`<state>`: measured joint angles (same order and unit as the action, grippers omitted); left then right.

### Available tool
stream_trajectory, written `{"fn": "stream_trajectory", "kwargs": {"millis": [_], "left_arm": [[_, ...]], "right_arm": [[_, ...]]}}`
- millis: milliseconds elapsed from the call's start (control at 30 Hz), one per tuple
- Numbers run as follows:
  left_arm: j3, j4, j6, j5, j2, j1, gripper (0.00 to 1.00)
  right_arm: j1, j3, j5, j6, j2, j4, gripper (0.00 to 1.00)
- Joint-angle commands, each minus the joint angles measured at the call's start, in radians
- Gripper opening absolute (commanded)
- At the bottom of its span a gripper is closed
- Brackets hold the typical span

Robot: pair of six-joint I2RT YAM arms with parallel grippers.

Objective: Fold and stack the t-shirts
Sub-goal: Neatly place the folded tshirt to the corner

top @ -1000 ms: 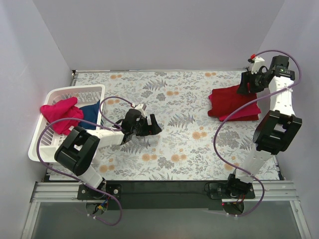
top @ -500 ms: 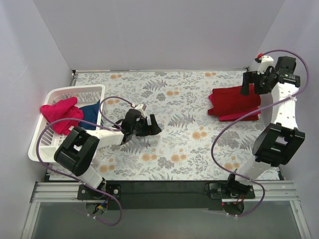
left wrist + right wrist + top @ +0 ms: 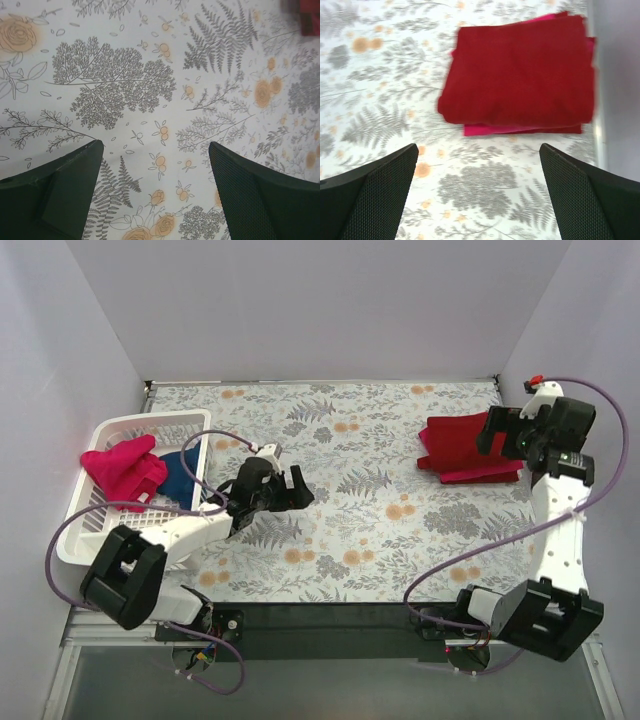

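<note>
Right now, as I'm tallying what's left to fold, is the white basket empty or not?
Not empty: a bright pink shirt and a navy blue one lie crumpled, unfolded, inside the white basket.

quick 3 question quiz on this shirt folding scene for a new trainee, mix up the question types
1. True or false: the dark red shirt lies folded on top of a pink shirt.
2. Where is the navy shirt? A in the basket; B on the dark red shirt; C held in the air.
3. Fill the gap: the left gripper and the right gripper are both ___.

Key: 1 true; 2 A; 3 open.
</note>
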<state>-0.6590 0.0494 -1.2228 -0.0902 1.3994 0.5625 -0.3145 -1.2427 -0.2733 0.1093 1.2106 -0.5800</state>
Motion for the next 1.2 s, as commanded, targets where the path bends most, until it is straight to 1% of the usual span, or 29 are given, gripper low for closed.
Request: {"fn": "stream_trajectory", "kwargs": {"millis": [0,33,67,100,167,200,233,267,333,500,667,767,1167], "left_arm": [[0.005,-0.026,0.022,0.046,-0.149,-0.001,0.80],[0.009,-0.029,0.023,0.049,-0.171,-0.001,0.80],[0.006,-0.034,0.026,0.055,-0.190,-0.001,0.80],[0.006,-0.043,0.028,0.072,-0.233,0.000,0.80],[0.015,-0.042,0.017,0.078,-0.270,0.000,0.80],[0.018,-0.039,0.013,0.078,-0.298,0.002,0.80],[0.019,-0.039,0.011,0.076,-0.310,0.001,0.80],[0.019,-0.039,0.009,0.108,-0.319,0.002,0.80],[0.024,-0.033,0.011,0.110,-0.342,0.002,0.80],[0.018,-0.028,0.008,0.127,-0.343,0.002,0.80],[0.016,-0.022,0.002,0.127,-0.355,0.002,0.79],[0.019,-0.025,0.000,0.155,-0.364,0.002,0.78],[0.045,-0.014,0.031,0.150,-0.427,0.004,0.77]], "right_arm": [[0.090,0.116,-0.142,-0.105,-0.124,0.209,0.98],[0.121,0.130,-0.129,-0.131,-0.143,0.219,0.98],[0.156,0.143,-0.074,-0.138,-0.160,0.226,0.98],[0.222,0.159,-0.046,-0.151,-0.181,0.233,0.98],[0.271,0.181,-0.015,-0.166,-0.194,0.244,0.98],[0.308,0.208,-0.017,-0.172,-0.197,0.264,0.98],[0.313,0.219,-0.015,-0.181,-0.195,0.270,0.98],[0.349,0.230,0.002,-0.187,-0.194,0.278,0.99],[0.400,0.268,0.014,-0.192,-0.184,0.298,0.98],[0.497,0.351,-0.007,-0.203,-0.152,0.361,0.99],[0.529,0.394,0.008,-0.189,-0.120,0.387,0.98],[0.532,0.413,0.005,-0.186,-0.120,0.405,0.98],[0.534,0.416,0.025,-0.161,-0.114,0.411,0.99]]}}
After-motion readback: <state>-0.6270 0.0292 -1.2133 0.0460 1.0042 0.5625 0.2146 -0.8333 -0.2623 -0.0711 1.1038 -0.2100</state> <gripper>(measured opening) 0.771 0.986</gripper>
